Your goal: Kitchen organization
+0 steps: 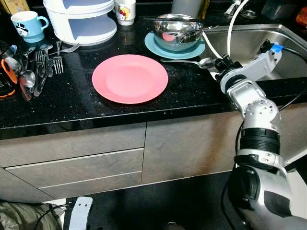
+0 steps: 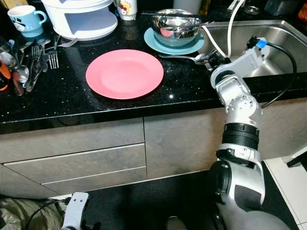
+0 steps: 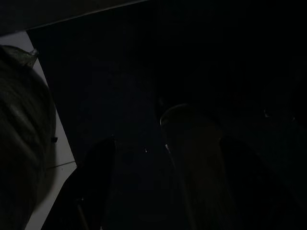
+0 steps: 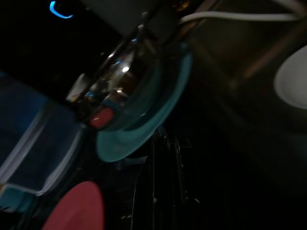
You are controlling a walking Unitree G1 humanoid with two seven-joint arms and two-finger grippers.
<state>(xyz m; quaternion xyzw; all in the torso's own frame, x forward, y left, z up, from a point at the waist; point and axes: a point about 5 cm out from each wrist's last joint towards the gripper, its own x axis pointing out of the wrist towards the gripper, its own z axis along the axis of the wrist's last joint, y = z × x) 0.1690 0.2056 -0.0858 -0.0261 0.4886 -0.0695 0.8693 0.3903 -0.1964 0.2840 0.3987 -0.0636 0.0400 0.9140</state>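
Note:
A metal spoon (image 1: 189,61) lies on the black countertop (image 1: 192,96), just in front of a teal plate (image 1: 194,50) that carries a steel bowl (image 1: 178,29). My right gripper (image 1: 217,63) reaches over the counter edge to the spoon's bowl end. In the right wrist view its fingers (image 4: 165,163) are pressed together, shut on the spoon. A pink plate (image 1: 129,78) rests in the middle of the counter. My left arm (image 1: 78,212) hangs idle by the floor, and its dark wrist view shows two fingers (image 3: 96,182) held apart.
Loose forks and spoons (image 1: 41,64) lie at the counter's left, near a blue mug (image 1: 26,24). A white two-tier holder (image 1: 81,19) and a cartoon mug (image 1: 125,10) stand behind. The steel sink (image 1: 249,43) lies right, with a white hose (image 1: 231,24). Drawers (image 1: 76,163) lie below.

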